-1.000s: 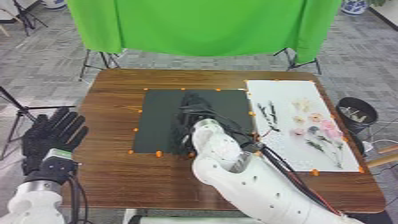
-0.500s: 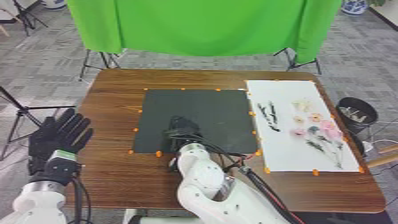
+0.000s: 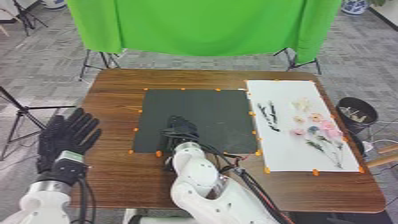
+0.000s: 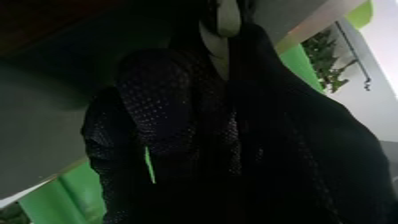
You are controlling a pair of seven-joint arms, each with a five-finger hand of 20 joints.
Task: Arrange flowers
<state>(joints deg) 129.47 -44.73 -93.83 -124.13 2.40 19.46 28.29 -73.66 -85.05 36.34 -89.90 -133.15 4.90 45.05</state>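
Pink and cream flowers (image 3: 330, 131) lie spread on a white sheet (image 3: 284, 155) at the right of the table, their stems slanting toward the near edge, an arrangement that probably lets each be picked without tangling. Dark sprigs (image 3: 273, 119) rest beside them, along the side nearest the black sheet (image 3: 209, 107), seemingly the ground on which the bouquet is to be composed. The robot's right hand (image 3: 180, 131) is over the near part of that black sheet, its fingers drawn narrow around a pale green strip (image 4: 216, 47), perhaps a leaf or stem, pinched lightly, it seems, to keep it from being crushed. Whether the strip touches the sheet cannot be told. Placing appears to be the step in hand, early in the work; letting go calls for a gentle opening, since a light piece could cling to the glove or skew. The left hand (image 3: 60, 142), its fingers straight and slightly apart, waits at the left edge of the brown wooden surface (image 3: 115, 175), likely held aside to give the working arm room. Orange tabs (image 3: 158, 154) dot the sheets' borders, presumably to stop them sliding. Beyond the far edge hangs a green cloth (image 3: 195, 25).
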